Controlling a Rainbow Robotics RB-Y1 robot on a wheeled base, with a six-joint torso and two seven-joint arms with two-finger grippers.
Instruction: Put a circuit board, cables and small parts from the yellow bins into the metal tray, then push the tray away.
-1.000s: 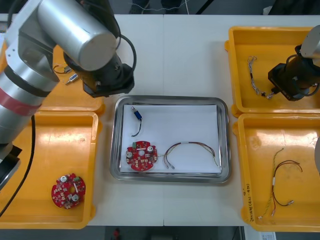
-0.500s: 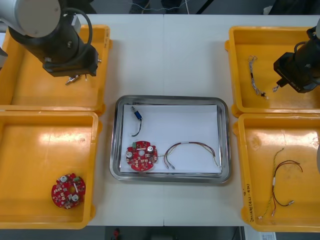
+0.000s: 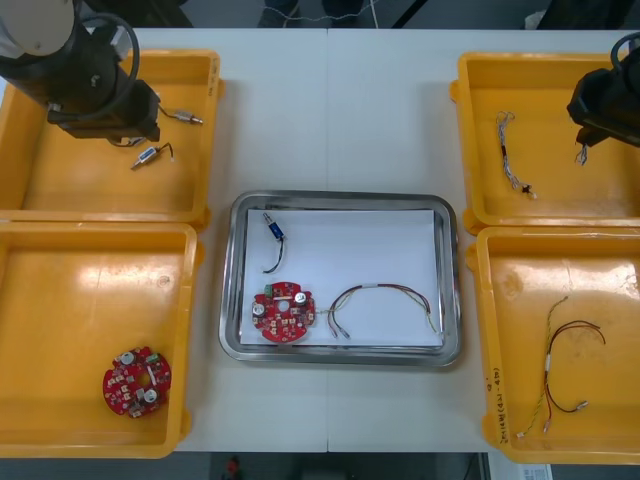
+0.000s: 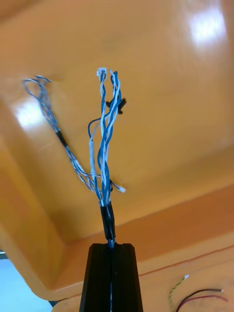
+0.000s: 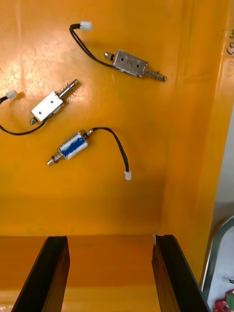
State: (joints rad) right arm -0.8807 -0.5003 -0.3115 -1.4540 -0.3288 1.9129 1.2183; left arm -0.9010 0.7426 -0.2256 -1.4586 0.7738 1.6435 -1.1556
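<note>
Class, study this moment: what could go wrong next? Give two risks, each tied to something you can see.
1. The right gripper, over a yellow bin, pinches the blue and white cable near its middle. The loose length may swing, slip out, or snag the second cable lying there.
2. The left gripper is open above small metal parts. Their thin black leads could catch a finger.

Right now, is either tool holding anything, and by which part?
The right tool is shut on a twisted blue and white cable, pinching it near its middle, beside the black sleeve. The left tool is open and empty above the small metal parts.
</note>
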